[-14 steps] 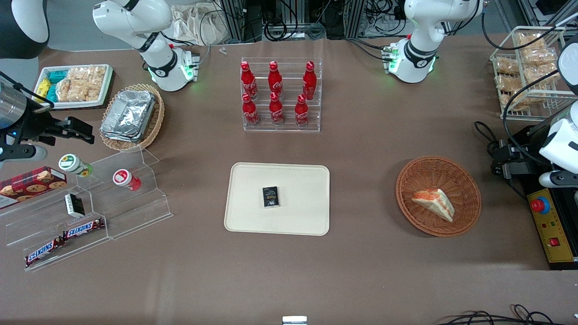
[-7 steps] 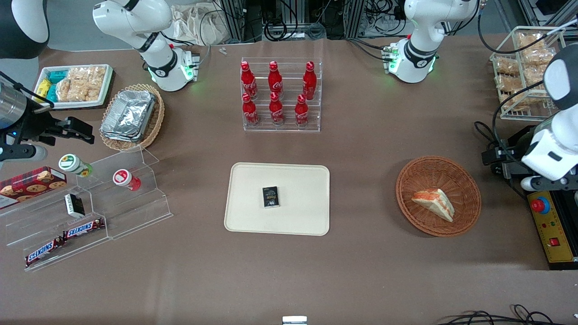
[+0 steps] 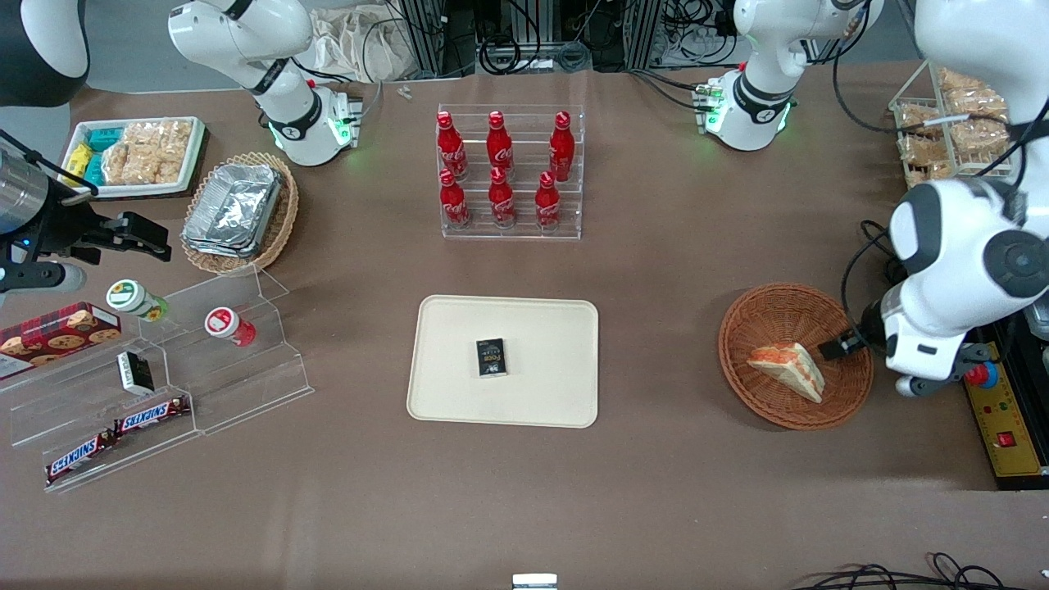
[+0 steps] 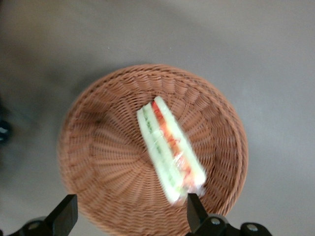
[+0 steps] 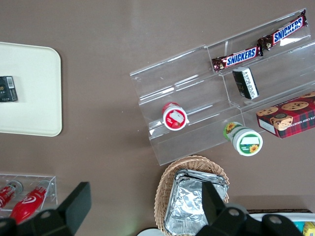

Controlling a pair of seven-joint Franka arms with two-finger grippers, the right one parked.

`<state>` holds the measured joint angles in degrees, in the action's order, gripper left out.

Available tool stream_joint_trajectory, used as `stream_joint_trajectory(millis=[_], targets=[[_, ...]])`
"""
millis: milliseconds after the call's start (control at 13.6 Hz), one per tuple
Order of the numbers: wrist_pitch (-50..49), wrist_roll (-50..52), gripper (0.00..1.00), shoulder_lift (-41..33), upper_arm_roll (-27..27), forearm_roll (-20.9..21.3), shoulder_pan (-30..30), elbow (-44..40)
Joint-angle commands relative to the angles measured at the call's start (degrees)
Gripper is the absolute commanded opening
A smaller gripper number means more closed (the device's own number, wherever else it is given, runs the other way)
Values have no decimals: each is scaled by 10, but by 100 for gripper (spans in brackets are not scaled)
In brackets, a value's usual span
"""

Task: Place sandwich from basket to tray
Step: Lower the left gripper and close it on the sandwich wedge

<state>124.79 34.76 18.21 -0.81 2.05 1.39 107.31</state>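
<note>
The sandwich (image 3: 787, 369), a white wedge with orange-red and green layers, lies in the round orange-brown wicker basket (image 3: 742, 324) toward the working arm's end of the table. My gripper (image 3: 842, 347) hangs above the basket's rim, close beside the sandwich and not touching it. The left wrist view looks straight down on the sandwich (image 4: 170, 147) in the basket (image 4: 98, 147), with the gripper (image 4: 130, 216) open wide and nothing between its fingers. The cream tray (image 3: 537, 328) lies mid-table with a small black box (image 3: 491, 357) on it.
A clear rack of red cola bottles (image 3: 508, 176) stands farther from the front camera than the tray. A yellow control box with a red button (image 3: 1004, 410) and a wire rack of snacks (image 3: 955, 123) sit beside the basket. Acrylic steps (image 3: 205, 369) stand toward the parked arm's end.
The working arm has swung in from the table's edge toward the basket, and its gripper now hangs over the basket's rim. The sandwich, the basket and the tray have not moved.
</note>
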Motion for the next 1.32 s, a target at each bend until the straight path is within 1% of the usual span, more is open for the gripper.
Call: stream_joint_trajectory(millis=[0, 147, 587, 661, 734, 954, 1028, 1101, 1248], targets=[[46, 104, 100, 42, -3, -13, 14, -8], [62, 140, 99, 61, -3, -13, 15, -10], [88, 159, 99, 105, -3, -13, 16, -6], [88, 161, 90, 105, -2, -13, 16, -6], [87, 181, 66, 105, 0, -13, 17, -6], [82, 222, 21, 105, 12, -6, 17, -17], [80, 223, 9, 102, 12, -6, 16, -18], [74, 222, 0, 98, 12, -6, 16, -20], [15, 219, 0, 84, 12, -6, 16, -47]])
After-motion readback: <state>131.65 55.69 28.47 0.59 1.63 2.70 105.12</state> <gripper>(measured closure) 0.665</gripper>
